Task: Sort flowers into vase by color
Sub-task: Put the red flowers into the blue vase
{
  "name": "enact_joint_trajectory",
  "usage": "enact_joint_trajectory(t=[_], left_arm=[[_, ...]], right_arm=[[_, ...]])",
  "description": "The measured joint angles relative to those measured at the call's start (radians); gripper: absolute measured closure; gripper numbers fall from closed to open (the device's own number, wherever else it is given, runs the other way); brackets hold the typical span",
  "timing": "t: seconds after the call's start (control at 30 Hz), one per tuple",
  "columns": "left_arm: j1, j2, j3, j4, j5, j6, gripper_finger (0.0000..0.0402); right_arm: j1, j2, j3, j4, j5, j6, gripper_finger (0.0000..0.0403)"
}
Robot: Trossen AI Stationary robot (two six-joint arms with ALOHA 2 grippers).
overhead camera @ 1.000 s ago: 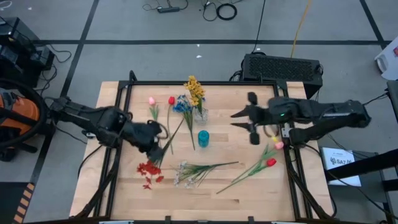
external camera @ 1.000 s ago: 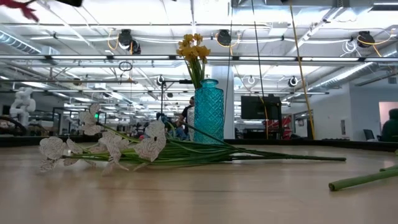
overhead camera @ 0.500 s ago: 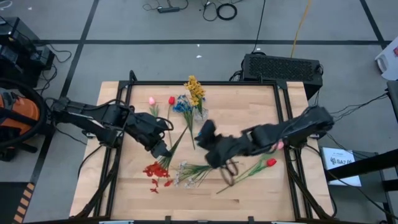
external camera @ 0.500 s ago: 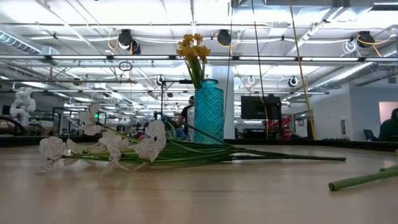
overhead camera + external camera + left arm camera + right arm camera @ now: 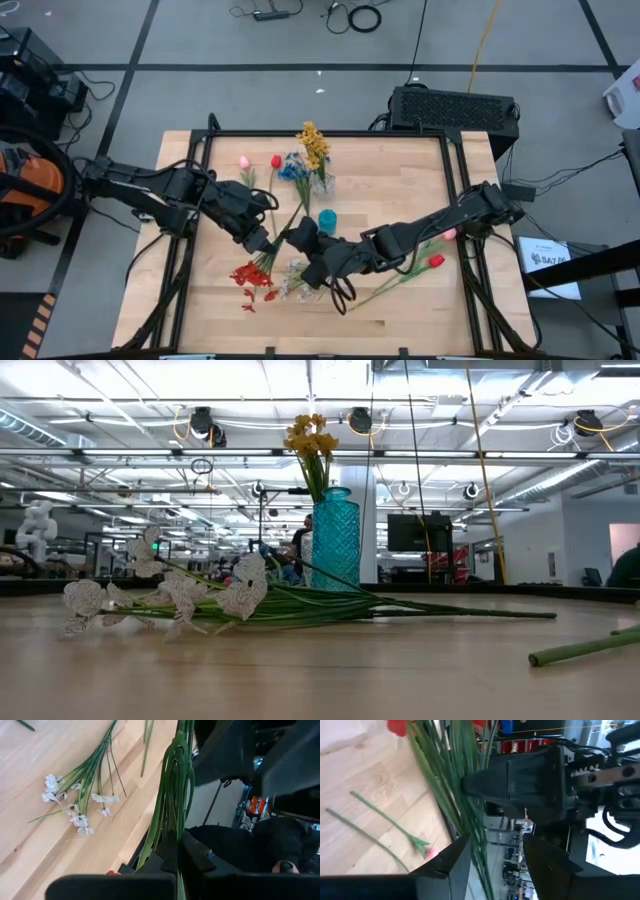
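Observation:
A red spray with a bundle of green stems (image 5: 252, 280) is in my left gripper (image 5: 262, 242), which is shut over the table's middle left. My right gripper (image 5: 300, 236) reaches in from the right and is open. Its fingers stand on either side of the same stems (image 5: 465, 810), just beyond the left gripper (image 5: 520, 775); I cannot tell whether they touch. A teal vase (image 5: 327, 222) stands at mid-table. Behind it, a clear vase (image 5: 322, 184) holds yellow flowers (image 5: 313, 145). The white spray (image 5: 180, 595) lies flat on the table. My left gripper pinches the red spray's bundle of stems (image 5: 175, 827) between its two fingers, close to the bloom end. The fingers lie across the stems. The spray is lifted clear of the table, with its red blooms (image 5: 252, 280) toward the near edge and its stem ends toward the far right.
A pink tulip (image 5: 244, 162), a red tulip (image 5: 276, 161) and a blue spray (image 5: 292, 170) lie at the far left of the vases. Two more tulips (image 5: 436, 260) lie near the right edge. The right arm covers part of the white spray (image 5: 297, 280).
My right arm has swept from the table's far right across to the middle and toward the near edge, ending at the red spray's stems with its fingers still open. My left gripper has kept its hold and shifted slightly right; the red blooms have left the low view.

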Motion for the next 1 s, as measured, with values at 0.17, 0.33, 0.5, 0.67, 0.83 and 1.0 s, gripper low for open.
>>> enact_joint_trajectory(t=[0.17,0.33,0.5,0.67,0.83,1.0], left_arm=[[0.0,0.0,0.0,0.067,0.0,0.006,0.0395],[-0.006,0.0,0.0,0.091,0.0,0.006,0.0394],[-0.015,0.009,0.0,0.095,-0.005,0.01,0.0394],[-0.022,0.028,0.0,0.092,-0.073,0.031,0.0393],[-0.025,0.046,0.0,0.089,-0.096,0.109,0.037],[-0.028,0.043,-0.001,0.092,-0.095,0.154,0.0321]], right_arm=[[-0.002,0.021,0.0,0.012,-0.004,-0.031,0.024],[-0.002,0.028,0.0,0.014,-0.004,-0.03,0.0261],[-0.008,0.028,0.0,0.018,-0.005,0.012,0.0323],[-0.01,0.028,-0.001,-0.001,0.001,0.032,0.039],[-0.011,0.028,-0.001,-0.085,0.003,0.067,0.0395],[-0.016,0.026,0.001,-0.216,-0.001,0.213,0.0398]])
